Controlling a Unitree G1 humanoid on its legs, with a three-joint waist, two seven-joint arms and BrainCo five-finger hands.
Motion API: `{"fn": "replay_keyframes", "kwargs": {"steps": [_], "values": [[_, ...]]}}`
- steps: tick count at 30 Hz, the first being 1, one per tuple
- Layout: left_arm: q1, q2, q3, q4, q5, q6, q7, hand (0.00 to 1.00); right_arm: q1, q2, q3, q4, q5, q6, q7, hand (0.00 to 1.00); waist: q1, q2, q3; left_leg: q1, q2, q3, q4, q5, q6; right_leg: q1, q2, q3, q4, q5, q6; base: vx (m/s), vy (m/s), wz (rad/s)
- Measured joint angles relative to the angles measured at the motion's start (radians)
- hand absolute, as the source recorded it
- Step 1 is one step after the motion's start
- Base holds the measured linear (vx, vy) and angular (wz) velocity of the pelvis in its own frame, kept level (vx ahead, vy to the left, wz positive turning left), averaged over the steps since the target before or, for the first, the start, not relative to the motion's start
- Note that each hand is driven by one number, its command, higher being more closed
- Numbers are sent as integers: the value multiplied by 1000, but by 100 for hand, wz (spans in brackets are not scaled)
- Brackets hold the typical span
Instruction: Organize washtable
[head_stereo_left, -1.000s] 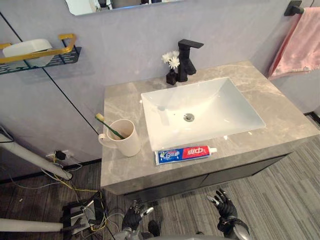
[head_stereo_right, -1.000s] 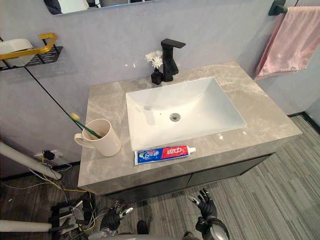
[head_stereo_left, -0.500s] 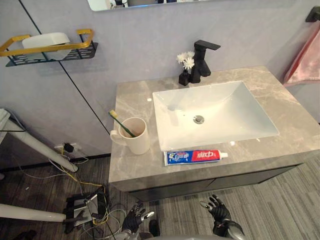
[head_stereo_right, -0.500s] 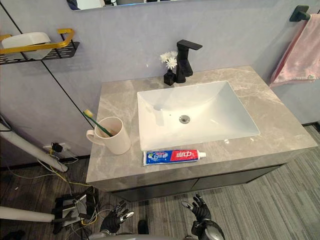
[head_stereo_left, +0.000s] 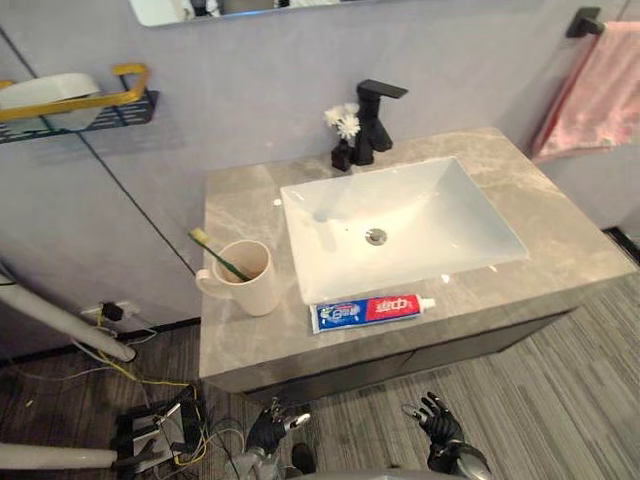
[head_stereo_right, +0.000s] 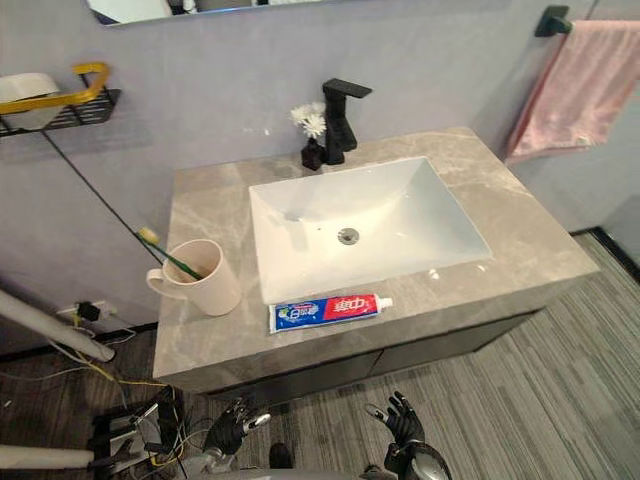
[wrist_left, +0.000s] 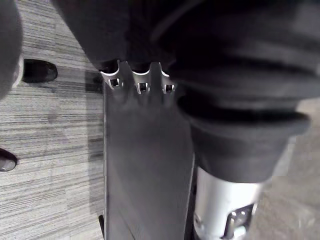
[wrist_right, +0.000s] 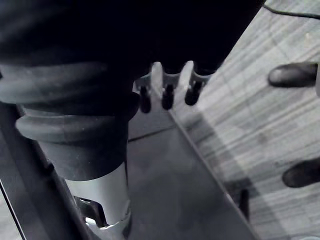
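A cream mug (head_stereo_left: 247, 282) with a green toothbrush (head_stereo_left: 214, 251) leaning in it stands on the grey marble counter (head_stereo_left: 565, 240), left of the white basin (head_stereo_left: 400, 225). A blue and red toothpaste tube (head_stereo_left: 370, 309) lies flat along the counter's front edge, just before the basin. Low in front of the cabinet hang my left hand (head_stereo_left: 270, 428) and my right hand (head_stereo_left: 438, 425), both open with spread fingers and holding nothing. In the wrist views their fingers (wrist_left: 140, 85) (wrist_right: 167, 96) point down along the dark cabinet front.
A black faucet (head_stereo_left: 375, 118) and a small dark vase of white flowers (head_stereo_left: 343, 138) stand behind the basin. A pink towel (head_stereo_left: 590, 88) hangs at the right wall. A gold-railed wall shelf (head_stereo_left: 75, 105) at the left carries a white dish (head_stereo_right: 28, 88).
The whole picture swung sideways and back, so the camera moved. Nothing on the counter has shifted, and both hands stay low and open.
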Motion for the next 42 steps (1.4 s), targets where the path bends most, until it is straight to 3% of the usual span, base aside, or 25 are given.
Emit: {"fn": "replay_keyframes", "kwargs": {"steps": [3,4,6,7,8,9,10,11,12,13,14,16,21,28,33,34,41,42], "values": [[-47,-10,-7,-48,-1,-3,6,0,-11,1,-29,-45,52,-2,-11,0,4,2,26,-78,-15,-110,6,70,12,5,-1,-136,8,-2,-4,-64,-31,152],[-61,-15,-6,-102,-4,-16,23,0,-38,-5,-38,-57,94,-8,-20,0,18,11,60,-132,-17,-201,56,83,7,13,2,-226,27,-14,-23,-112,-24,176],[-62,-16,-8,-112,-5,-23,28,0,-63,-22,-37,-57,107,-12,-20,0,43,19,77,-167,-18,-233,97,94,3,11,9,-267,58,-26,-40,-190,-12,135],[-51,-7,-12,-124,-4,-25,41,0,-71,-27,-36,-75,111,-13,-23,0,65,16,84,-173,-27,-251,101,107,-14,19,-12,-308,68,-36,-54,-215,32,96],[-39,2,-12,-128,-4,-26,41,0,-71,-21,-44,-65,121,-11,-29,0,68,9,88,-175,-30,-218,136,78,2,29,-22,-332,68,-48,-44,-144,50,96],[-13,-1,-9,-127,-4,-22,41,0,-61,-23,-48,-65,123,-12,-24,0,64,6,98,-175,-21,-151,244,-16,34,37,-39,-355,79,-49,-39,-45,46,47],[-2,-4,-10,-127,-4,-22,39,0,-61,-23,-50,-67,123,-13,-19,0,59,7,98,-168,-19,-129,291,-54,38,37,-52,-361,88,-50,-37,15,87,52],[10,-15,-7,-127,-4,-22,38,0,-47,-20,-51,-74,123,-13,-17,0,48,12,98,-140,-16,-112,344,-118,12,38,-74,-372,96,-48,-30,31,123,34],[10,-23,-7,-127,-4,-22,38,0,-40,-20,-51,-77,123,-14,-16,0,48,19,97,-128,-14,-116,341,-138,5,38,-80,-370,104,-47,-26,13,175,30],[9,-37,-6,-127,-3,-23,37,0,-24,-30,-59,-78,123,-14,-14,0,51,44,95,-108,-6,-131,297,-167,13,21,-78,-364,130,-47,-15,-34,143,9],[6,-36,-5,-124,-2,-23,36,0,-24,-25,-61,-75,123,-13,-14,0,53,47,97,-103,-13,-129,279,-163,29,14,-86,-355,142,-47,-10,-96,170,3],[2,-16,-7,-124,0,-24,36,0,-13,6,-59,-79,123,-10,3,0,53,23,94,-97,-39,-132,224,-137,32,-16,-91,-305,142,-37,4,-117,144,0],[-6,4,-16,-124,0,-24,18,0,-2,8,-90,-79,102,-4,-1,0,40,31,88,-30,-76,-89,31,-32,63,-77,-106,-201,142,6,3,-51,99,-19],[-46,28,-42,-104,2,-22,15,0,-3,20,-103,-113,99,0,-17,0,13,22,93,-8,-79,-5,35,-36,83,-126,-107,-36,195,9,4,13,24,-35],[-45,19,-12,-120,1,-22,15,0,-6,18,-99,-160,71,-3,-14,0,17,17,85,-6,-59,43,56,-61,73,-122,-82,-13,141,11,4,-14,-45,-42],[-12,21,26,-150,-3,-27,15,0,-3,18,-96,-170,23,-4,-18,0,31,-7,36,-24,-33,94,23,-50,55,-115,-28,20,-4,88,-5,95,-117,-68],[-25,17,22,-149,-23,-35,15,0,16,24,-93,-196,13,-6,-18,0,27,0,19,17,-31,93,9,-48,50,-66,-15,24,-40,98,-4,98,-28,-9],[-30,1,-2,-87,-39,-37,16,0,15,29,-19,-182,11,-9,-17,0,26,-1,-11,49,-34,70,-2,-53,43,-8,-4,3,-97,106,2,36,-3,4]]}}
